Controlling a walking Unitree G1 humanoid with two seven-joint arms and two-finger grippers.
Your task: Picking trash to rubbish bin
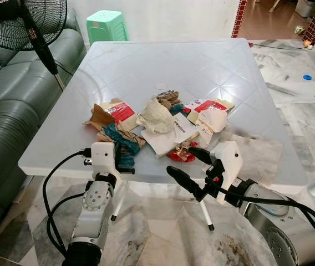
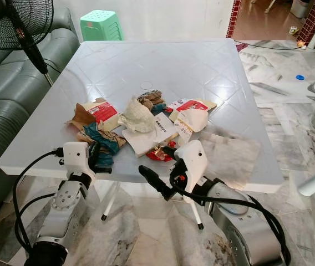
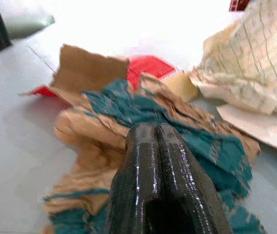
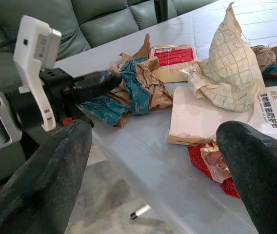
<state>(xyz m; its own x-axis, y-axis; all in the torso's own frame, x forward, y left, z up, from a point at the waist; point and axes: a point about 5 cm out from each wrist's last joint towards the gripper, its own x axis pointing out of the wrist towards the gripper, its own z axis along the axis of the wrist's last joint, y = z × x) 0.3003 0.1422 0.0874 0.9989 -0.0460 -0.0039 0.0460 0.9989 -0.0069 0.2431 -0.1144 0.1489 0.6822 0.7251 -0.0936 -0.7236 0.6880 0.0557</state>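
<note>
Lying heaped on the table [image 1: 146, 66], the trash [image 1: 157, 124] is all still unpicked; left gripper [image 1: 125, 162] pinches closed against the teal wrapper [image 3: 177, 126], right gripper [image 1: 188, 169] gapes empty.

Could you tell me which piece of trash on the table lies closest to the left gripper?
The crumpled teal-and-brown paper, right at the left gripper by the table's near edge.

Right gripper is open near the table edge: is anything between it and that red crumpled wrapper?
Nothing visible. The right gripper is open at the white table's near edge, and the red crumpled foil wrapper lies just ahead of its fingers, partly tucked under the flat white carton.
</note>
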